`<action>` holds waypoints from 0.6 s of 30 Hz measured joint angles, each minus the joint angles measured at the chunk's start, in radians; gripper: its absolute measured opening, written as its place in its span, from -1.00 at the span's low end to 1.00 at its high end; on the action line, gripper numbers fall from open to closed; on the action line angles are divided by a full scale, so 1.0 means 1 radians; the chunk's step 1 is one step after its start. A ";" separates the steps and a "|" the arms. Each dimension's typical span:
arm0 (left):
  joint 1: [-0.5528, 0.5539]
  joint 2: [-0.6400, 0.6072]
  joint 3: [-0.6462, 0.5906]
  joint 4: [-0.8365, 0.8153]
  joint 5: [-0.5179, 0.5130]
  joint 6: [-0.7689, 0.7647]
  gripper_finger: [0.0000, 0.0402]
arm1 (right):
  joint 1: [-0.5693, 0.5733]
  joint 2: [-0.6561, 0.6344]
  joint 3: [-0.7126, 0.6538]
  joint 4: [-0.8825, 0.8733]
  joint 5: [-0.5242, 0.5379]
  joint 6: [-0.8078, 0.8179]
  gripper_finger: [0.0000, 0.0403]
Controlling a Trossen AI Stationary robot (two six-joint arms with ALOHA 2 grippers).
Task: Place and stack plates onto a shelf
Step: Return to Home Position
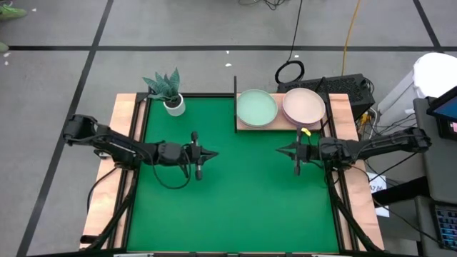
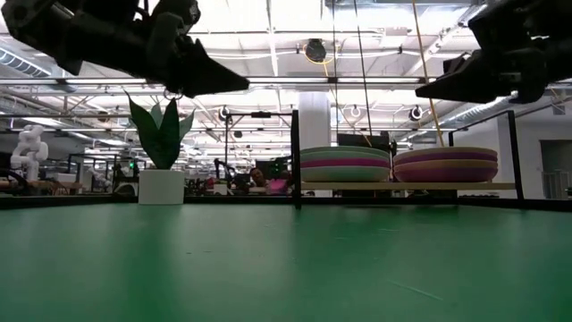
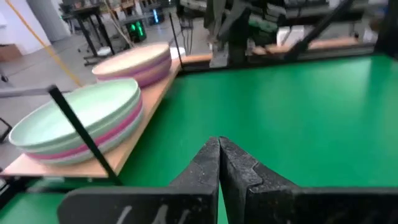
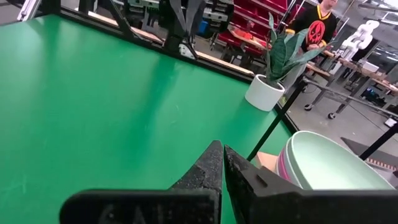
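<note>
Two stacks of plates rest on the wooden shelf [image 1: 246, 127] at the mat's far edge. The left stack [image 1: 256, 107] has a pale mint plate on top, with pink and mint layers below [image 3: 81, 124]. The right stack [image 1: 303, 105] has a beige plate on top, with purple and salmon layers beneath [image 2: 445, 165]. My left gripper [image 1: 216, 153] hovers shut above the mat's left middle, pointing right. My right gripper [image 1: 278, 150] hovers shut above the mat's right middle, pointing left, just in front of the shelf. Neither holds anything.
A small white pot with a spiky green plant [image 1: 171, 96] stands at the mat's far left corner. A thin black upright post [image 1: 235, 93] rises at the shelf's left end. The green mat [image 1: 243, 207] lies bare between and in front of the grippers.
</note>
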 joint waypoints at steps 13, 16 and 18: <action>-0.068 -0.218 -0.013 -0.212 -0.043 -0.008 -0.99 | 0.000 0.000 -0.094 0.084 -0.002 -0.007 -1.00; -0.071 -0.239 -0.059 -0.198 -0.044 -0.010 -0.99 | 0.000 0.000 -0.131 0.126 -0.004 -0.009 -1.00; -0.071 -0.256 -0.095 -0.177 -0.046 -0.017 -0.99 | 0.000 0.000 -0.143 0.150 -0.004 -0.014 -1.00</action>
